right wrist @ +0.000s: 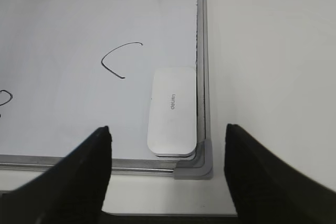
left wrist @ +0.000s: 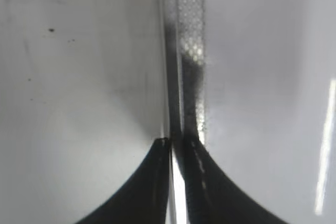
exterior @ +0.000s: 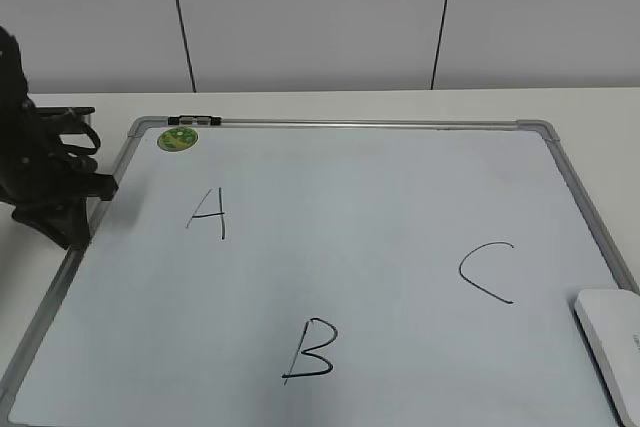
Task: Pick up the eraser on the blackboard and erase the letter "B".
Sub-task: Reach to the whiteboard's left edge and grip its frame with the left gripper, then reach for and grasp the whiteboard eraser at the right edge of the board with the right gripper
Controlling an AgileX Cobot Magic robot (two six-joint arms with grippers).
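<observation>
Eraser cut off by frame edge

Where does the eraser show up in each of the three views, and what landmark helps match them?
Exterior: eraser at the lower right edge, cut off by the picture, on the board.
Left wrist: not in it.
Right wrist: low centre, lying along the board's right frame near its corner, between the open fingers.
Shared landmark: the "C", just left of the eraser in the exterior and right wrist views.
</observation>
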